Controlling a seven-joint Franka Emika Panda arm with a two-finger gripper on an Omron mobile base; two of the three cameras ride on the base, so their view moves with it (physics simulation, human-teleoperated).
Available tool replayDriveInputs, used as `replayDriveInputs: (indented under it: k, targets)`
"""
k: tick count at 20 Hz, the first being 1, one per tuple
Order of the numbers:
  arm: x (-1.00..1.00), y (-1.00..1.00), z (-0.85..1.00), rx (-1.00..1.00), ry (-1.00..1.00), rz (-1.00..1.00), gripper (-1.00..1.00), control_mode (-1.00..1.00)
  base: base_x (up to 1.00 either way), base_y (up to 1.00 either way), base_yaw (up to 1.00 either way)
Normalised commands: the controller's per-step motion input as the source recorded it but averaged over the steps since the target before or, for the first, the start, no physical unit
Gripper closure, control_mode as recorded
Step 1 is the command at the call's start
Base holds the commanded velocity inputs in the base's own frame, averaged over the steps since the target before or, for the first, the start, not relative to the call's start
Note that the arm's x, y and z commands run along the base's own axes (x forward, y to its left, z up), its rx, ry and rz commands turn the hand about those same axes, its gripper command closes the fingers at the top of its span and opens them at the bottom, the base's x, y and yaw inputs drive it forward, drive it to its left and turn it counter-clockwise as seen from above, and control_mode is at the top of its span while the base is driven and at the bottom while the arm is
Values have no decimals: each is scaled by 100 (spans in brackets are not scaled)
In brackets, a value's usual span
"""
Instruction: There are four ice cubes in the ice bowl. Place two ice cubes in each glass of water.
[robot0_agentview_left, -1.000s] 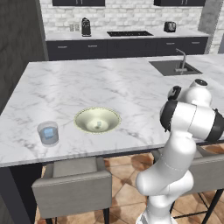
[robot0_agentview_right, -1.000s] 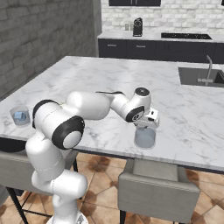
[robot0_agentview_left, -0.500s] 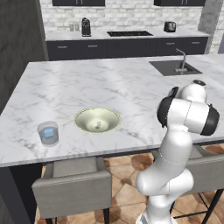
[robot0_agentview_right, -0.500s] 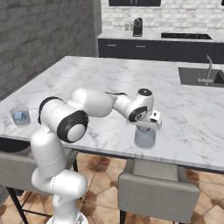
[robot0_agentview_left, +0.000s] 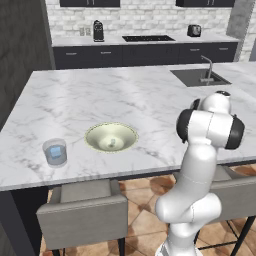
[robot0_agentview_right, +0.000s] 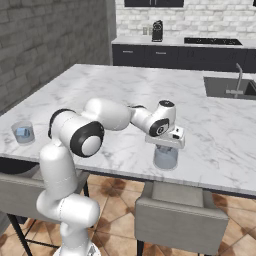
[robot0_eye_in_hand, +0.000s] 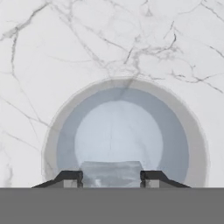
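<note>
Claw: my gripper (robot0_eye_in_hand: 111, 175) is clamping an ice cube (robot0_eye_in_hand: 111, 173), lower centre of hand view.
Aim: I am hovering over the tumbler (robot0_eye_in_hand: 124, 135).
Release: I am judging a centred drop best.

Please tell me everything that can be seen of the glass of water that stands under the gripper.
The glass is a short, clear, grey-blue tumbler, upright on the white marble counter near its front edge. The gripper hangs directly above its mouth. In the hand view the round rim and pale bottom show from above. A pale translucent ice cube sits between the fingertips, over the opening. No other cubes can be seen inside.
</note>
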Motion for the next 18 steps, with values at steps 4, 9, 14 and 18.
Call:
replayDriveInputs:
  k: [4,9,14,18]
  targets:
    - [18,-6,-15,0,8,0,100,-100,0,0,0]
    - [21,-24,-8,0,7,0,100,-100,0,0,0]
    - [15,-11,0,0,3,0,100,-100,0,0,0]
    - [11,0,-5,0,5,0,100,-100,0,0,0]
